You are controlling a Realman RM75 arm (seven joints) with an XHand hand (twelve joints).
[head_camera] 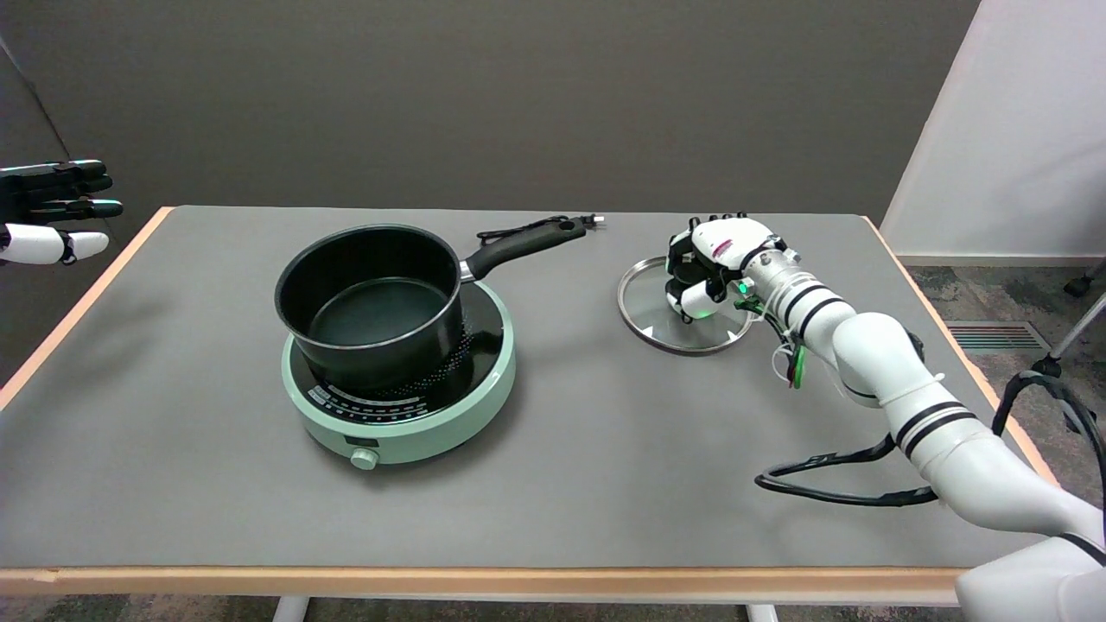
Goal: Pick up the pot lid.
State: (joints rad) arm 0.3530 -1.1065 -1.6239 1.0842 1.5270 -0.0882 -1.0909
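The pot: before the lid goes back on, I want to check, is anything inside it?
The pot shows only its bare dark bottom. Its near wall hides a strip of the floor.

white arm (907,380) w/ black bands, blk-white hand (713,259)

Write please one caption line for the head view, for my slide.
Right hand closes over the glass pot lid lying on the table, beside the open pot on its green cooker.

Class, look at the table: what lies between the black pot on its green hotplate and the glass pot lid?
Grey table, the pot's handle and a black cord lie between the pot and the pot lid, as the head view shows.
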